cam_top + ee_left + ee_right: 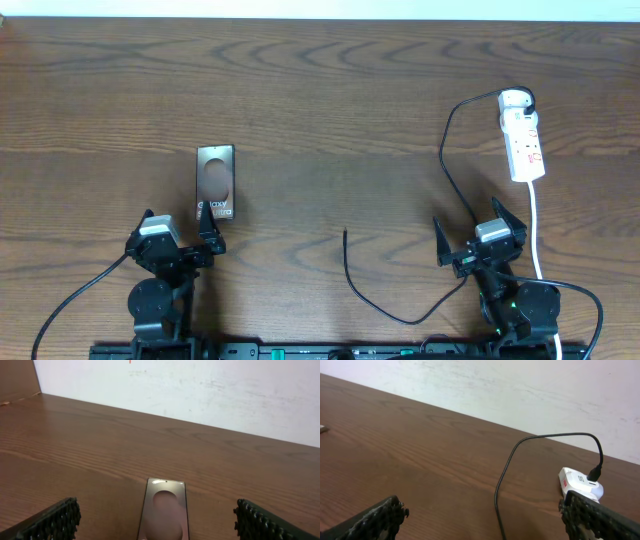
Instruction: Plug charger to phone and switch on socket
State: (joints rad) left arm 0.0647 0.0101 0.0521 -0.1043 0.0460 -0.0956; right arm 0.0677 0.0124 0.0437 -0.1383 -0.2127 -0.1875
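Observation:
The phone [215, 183] lies flat on the table at left centre, brown-grey with a pale oval; it also shows in the left wrist view [164, 510]. My left gripper [180, 232] is open just in front of it, its fingers [155, 520] well above the table and not touching the phone. The white socket [523, 138] lies at the far right with the charger's white plug head [514, 100] in its far end. The black charger cable [450, 170] runs down to a free tip [345, 233] mid-table. My right gripper [478, 238] is open and empty, the cable [500, 495] between its fingers' span.
The socket's thick white cord [536, 230] runs toward the front edge past my right arm. A pale wall [200, 390] stands behind the table's far edge. Black arm cables trail at the front left [70, 300] and front right [590, 300].

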